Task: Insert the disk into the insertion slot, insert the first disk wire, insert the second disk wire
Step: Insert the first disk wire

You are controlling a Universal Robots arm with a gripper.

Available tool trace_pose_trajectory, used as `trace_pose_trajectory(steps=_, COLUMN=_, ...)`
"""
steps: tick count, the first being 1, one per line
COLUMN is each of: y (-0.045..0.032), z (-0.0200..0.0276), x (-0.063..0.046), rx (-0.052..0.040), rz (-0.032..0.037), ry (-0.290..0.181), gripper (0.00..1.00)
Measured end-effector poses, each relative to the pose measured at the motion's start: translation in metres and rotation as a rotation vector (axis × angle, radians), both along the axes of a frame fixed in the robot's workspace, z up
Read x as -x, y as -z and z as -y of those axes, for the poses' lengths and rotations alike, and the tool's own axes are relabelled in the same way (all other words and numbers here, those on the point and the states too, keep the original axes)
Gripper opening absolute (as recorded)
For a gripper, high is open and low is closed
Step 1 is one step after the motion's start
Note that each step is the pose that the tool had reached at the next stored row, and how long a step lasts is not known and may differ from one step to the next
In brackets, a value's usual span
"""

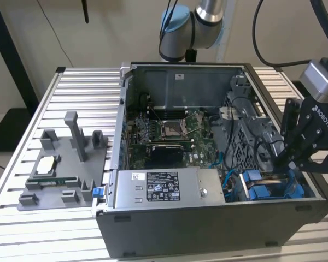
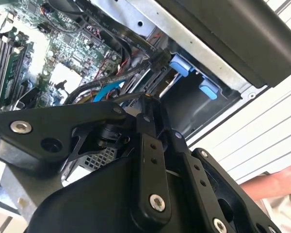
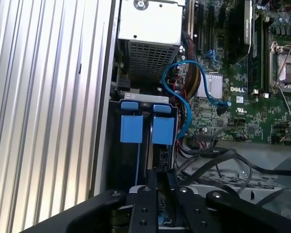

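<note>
My black gripper (image 1: 277, 162) reaches down into the drive cage (image 1: 246, 147) at the exterior view's right front corner of the open computer case. In both wrist views its fingers (image 3: 152, 187) stand close together, pinching what looks like a thin black disk wire (image 2: 123, 96). Just beyond the fingertips the disk (image 3: 161, 154) sits edge-on in the insertion slot (image 3: 136, 160), between two bright blue plastic tabs (image 3: 163, 130). The gripper (image 3: 161, 175) hovers right at the disk's exposed end. In the second wrist view the gripper (image 2: 148, 99) points at the dark bay with blue tabs (image 2: 182, 65).
A grey labelled power-supply box (image 1: 169, 188) lies along the case's front. The motherboard (image 1: 169, 136) fills the middle, with a looping blue cable (image 3: 182, 92) and black wire bundles near the cage. A grey fixture (image 1: 60, 169) with parts lies on the slatted table. A person's arm (image 2: 276, 183) shows outside the case.
</note>
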State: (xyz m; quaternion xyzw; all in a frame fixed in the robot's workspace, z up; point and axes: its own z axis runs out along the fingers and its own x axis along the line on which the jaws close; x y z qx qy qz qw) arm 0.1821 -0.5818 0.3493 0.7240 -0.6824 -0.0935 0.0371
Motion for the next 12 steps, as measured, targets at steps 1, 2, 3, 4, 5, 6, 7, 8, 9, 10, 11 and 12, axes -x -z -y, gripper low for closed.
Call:
trace_pose_trajectory(steps=1, y=0.0003, z=0.0000, x=-0.0002, rx=-0.0012, rz=0.0048, ry=-0.001, gripper=0.00)
trace_pose_trajectory(steps=2, y=0.0008, z=-0.0001, x=-0.0005, rx=-0.0022, rz=0.0097, ry=-0.001, gripper=0.00)
trace_pose_trajectory(steps=3, y=0.0011, z=-0.0001, x=-0.0009, rx=-0.0028, rz=0.0142, ry=-0.001, gripper=0.00)
trace_pose_trajectory(steps=4, y=0.0017, z=-0.0002, x=-0.0013, rx=-0.0033, rz=0.0183, ry=-0.001, gripper=0.00)
trace_pose_trajectory(steps=5, y=0.0022, z=-0.0003, x=-0.0017, rx=-0.0036, rz=0.0217, ry=-0.002, gripper=0.00)
trace_pose_trajectory(steps=6, y=0.0029, z=-0.0006, x=-0.0020, rx=-0.0041, rz=0.0253, ry=-0.002, gripper=0.00)
trace_pose_trajectory(steps=7, y=0.0037, z=-0.0008, x=-0.0021, rx=-0.0047, rz=0.0280, ry=-0.002, gripper=0.00)
trace_pose_trajectory(steps=8, y=0.0045, z=-0.0011, x=-0.0022, rx=-0.0051, rz=0.0306, ry=-0.002, gripper=0.00)
trace_pose_trajectory(steps=9, y=0.0052, z=-0.0014, x=-0.0022, rx=-0.0052, rz=0.0333, ry=-0.002, gripper=0.00)
trace_pose_trajectory(steps=10, y=0.0061, z=-0.0019, x=-0.0022, rx=-0.0055, rz=0.0361, ry=-0.002, gripper=0.00)
trace_pose_trajectory(steps=11, y=0.0068, z=-0.0023, x=-0.0021, rx=-0.0060, rz=0.0389, ry=-0.002, gripper=0.00)
trace_pose_trajectory(steps=12, y=0.0074, z=-0.0027, x=-0.0022, rx=-0.0066, rz=0.0414, ry=-0.002, gripper=0.00)
